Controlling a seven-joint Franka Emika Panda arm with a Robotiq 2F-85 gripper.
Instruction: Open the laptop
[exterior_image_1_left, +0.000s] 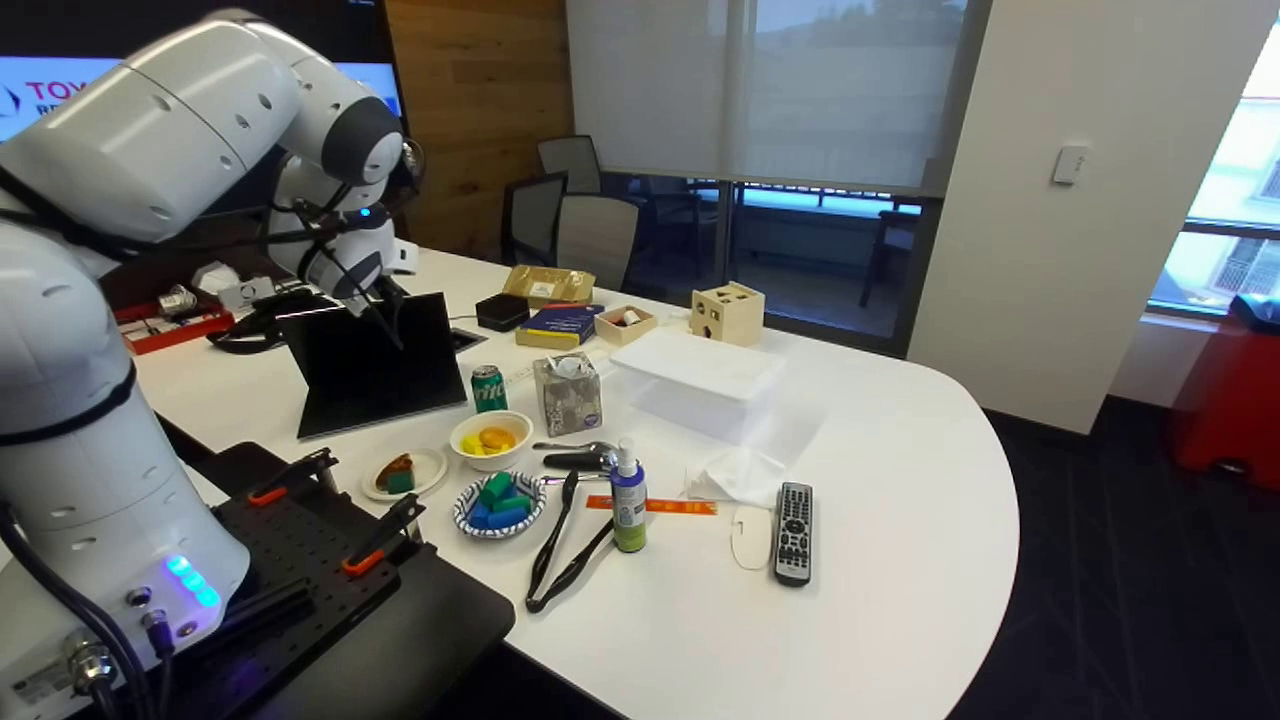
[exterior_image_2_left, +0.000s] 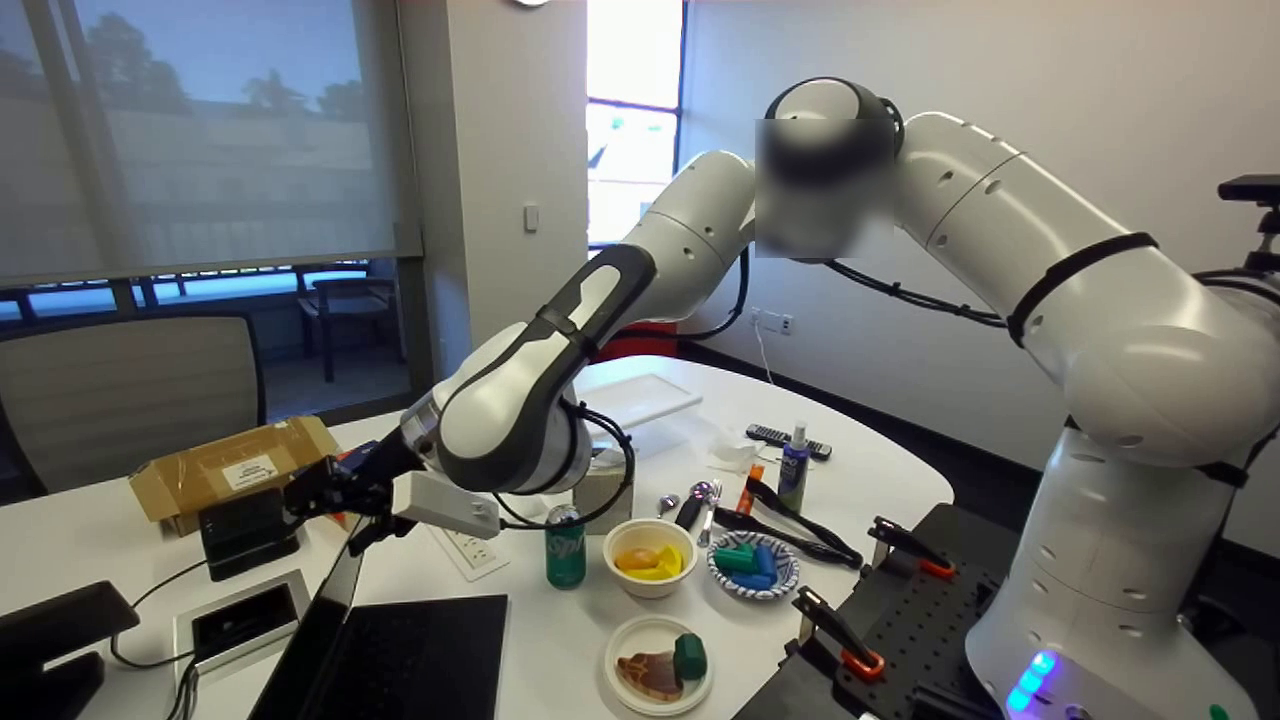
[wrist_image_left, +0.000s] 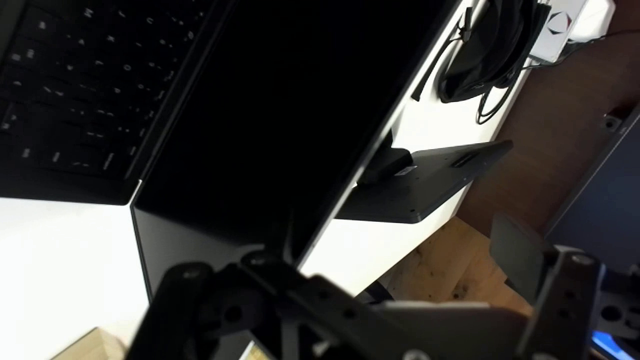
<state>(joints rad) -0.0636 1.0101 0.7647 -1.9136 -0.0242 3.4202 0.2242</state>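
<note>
"What's bothering you in the wrist view?"

"The laptop (wrist_image_left: 210, 100) is filling the upper left, its screen (wrist_image_left: 285, 120) already standing up from the keyboard (wrist_image_left: 100, 90). The gripper (wrist_image_left: 395, 260) is sitting along the bottom with its fingers (wrist_image_left: 570, 290) spread apart, gripping nothing: one is overlapping the screen, the other is hanging past its edge."

"And the danger?"

"If that overlapping finger is pressing on the screen, and I'm not managing to tell, another push could be forcing it back too far or sliding the whole laptop. A careless exit could be snagging the edge and pulling it down."

"How is the arm (exterior_image_1_left: 200, 120) looking in an exterior view?"

"It's arching across the upper left, its far end pointing down, the gripper hanging at the screen's top edge. The laptop is standing open left of centre, near the can (exterior_image_1_left: 488, 388)."

"And again in an exterior view?"

"The arm (exterior_image_2_left: 690, 235) is sloping from the upper right down to the left, the gripper (exterior_image_2_left: 330, 515) hovering by the screen's top. The laptop (exterior_image_2_left: 420, 650) is lying lower left, cut off below."
</note>
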